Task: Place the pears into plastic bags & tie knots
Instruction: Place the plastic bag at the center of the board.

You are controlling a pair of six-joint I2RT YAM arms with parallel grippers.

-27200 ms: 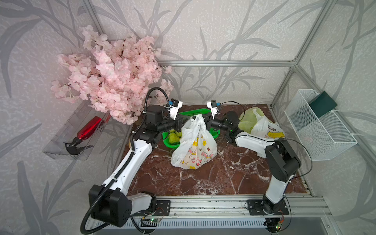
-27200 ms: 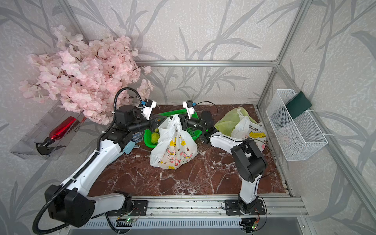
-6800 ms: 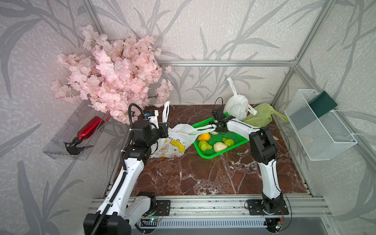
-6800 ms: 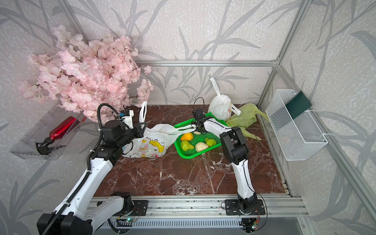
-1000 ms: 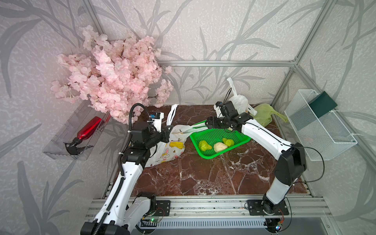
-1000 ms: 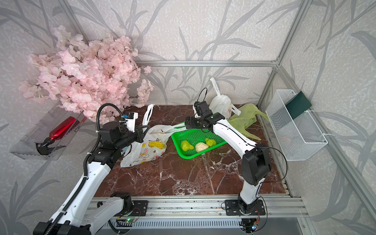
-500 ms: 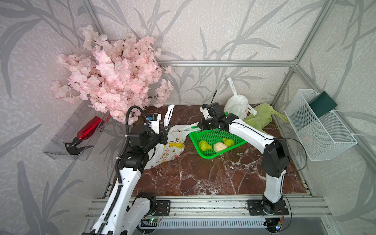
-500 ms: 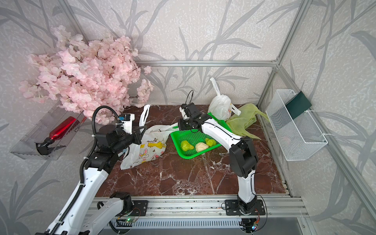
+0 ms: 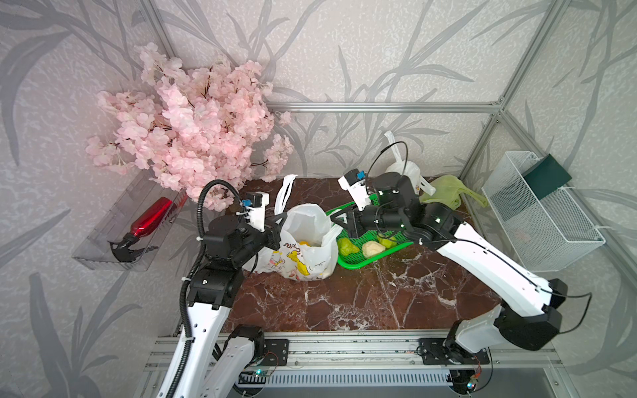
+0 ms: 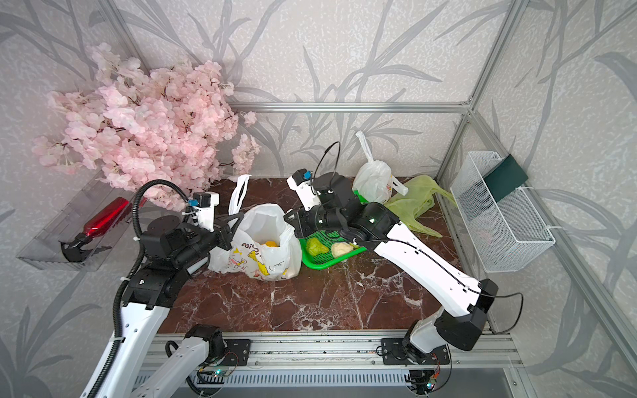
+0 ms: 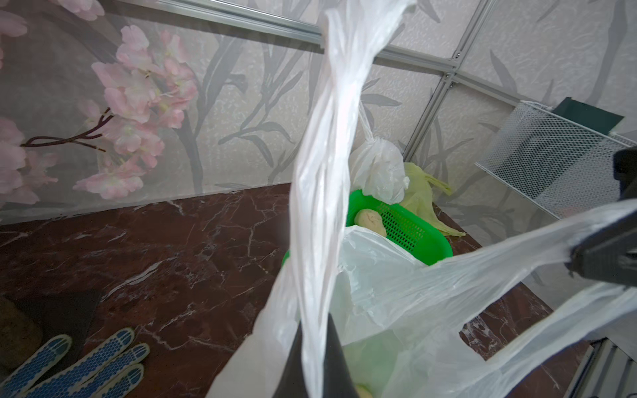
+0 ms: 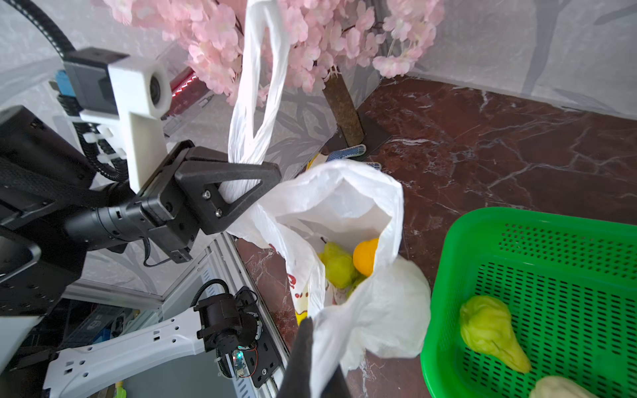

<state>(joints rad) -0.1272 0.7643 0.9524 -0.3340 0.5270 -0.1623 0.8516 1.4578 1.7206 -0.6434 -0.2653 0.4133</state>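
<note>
A white rabbit-print plastic bag stands mid-table with its mouth stretched wide. My left gripper is shut on its left handle. My right gripper is shut on the handle at the opposite rim. An orange pear and a green pear lie inside. In the green basket beside it lie a green pear, a cream pear and another green one. A tied white bag with its knot and a limp yellow-green bag sit at the back.
A pink blossom branch overhangs the back left corner. A white wire basket hangs on the right wall and a clear tray with a red spray bottle on the left. A blue-dotted glove lies by the branch's stem.
My right gripper has risen, shut on the bag's right handle. The bag now stands up with its mouth spread between both grippers.
</note>
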